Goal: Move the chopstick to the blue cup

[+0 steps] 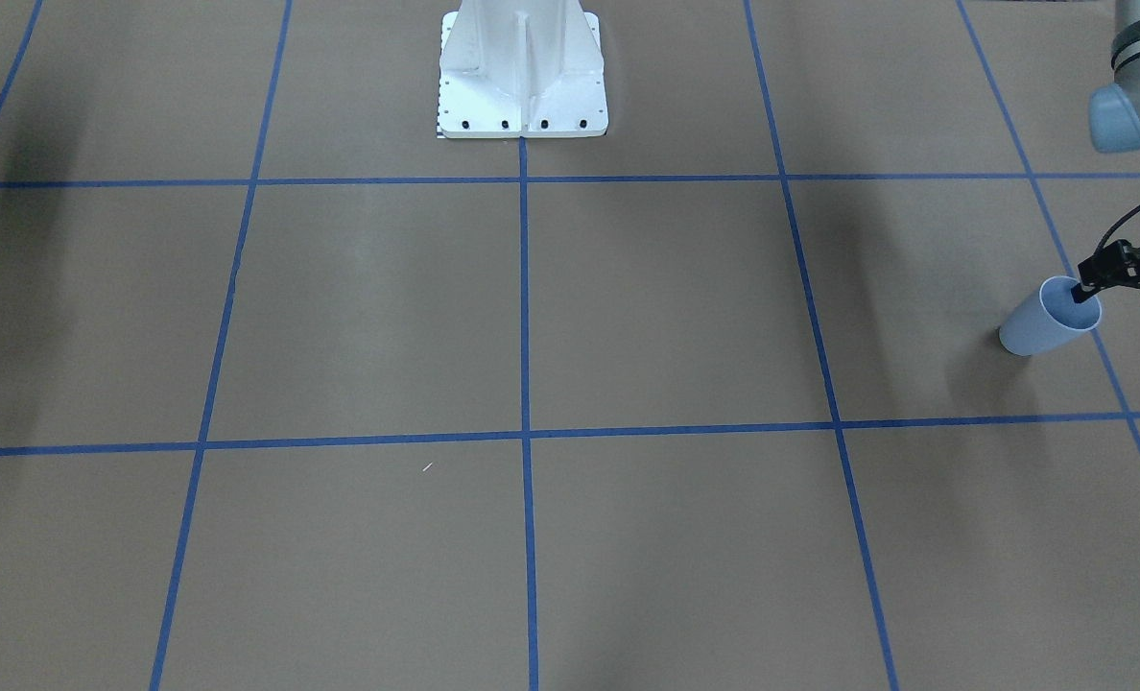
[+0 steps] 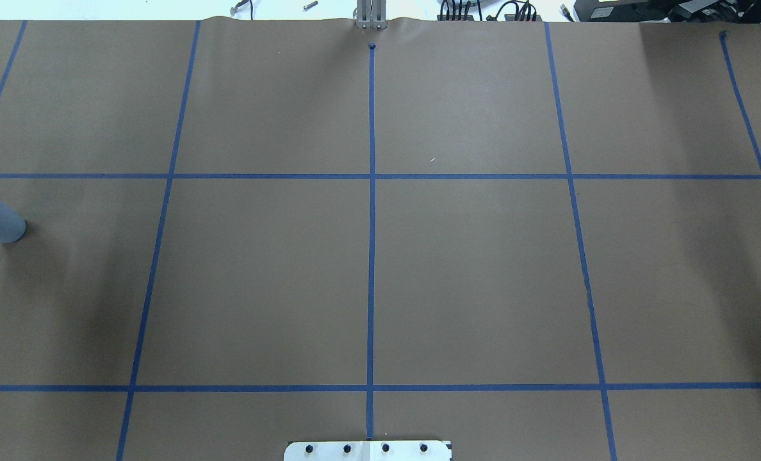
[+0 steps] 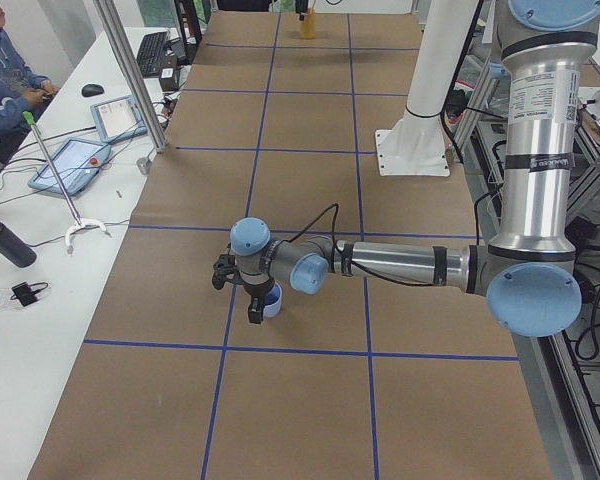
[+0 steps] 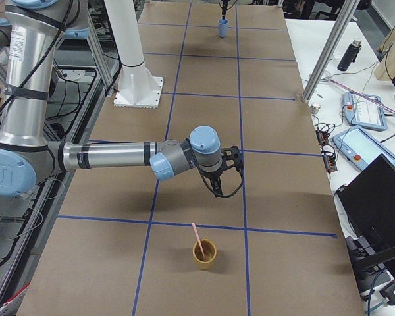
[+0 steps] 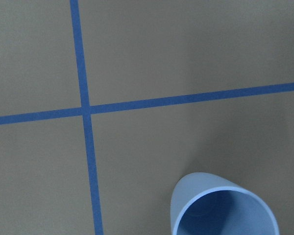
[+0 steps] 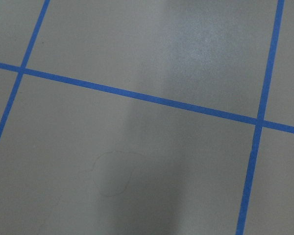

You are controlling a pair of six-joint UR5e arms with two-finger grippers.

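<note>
Jaws of left gripper open & empty at blue cup; right gripper jaws: cannot tell.
One left finger is over the cup's mouth; cup stands upright at tabletop left end. Chopstick leans in yellow cup at right end, near right gripper, not touching it.

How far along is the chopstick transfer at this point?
Done: nothing yet; the chopstick leans in a tan cup. In hand: the left pincer sits at the rim of the blue cup, which looks empty; the right pincer hovers near the tan cup without the chopstick. Remaining: grasp, carry, drop in.
</note>
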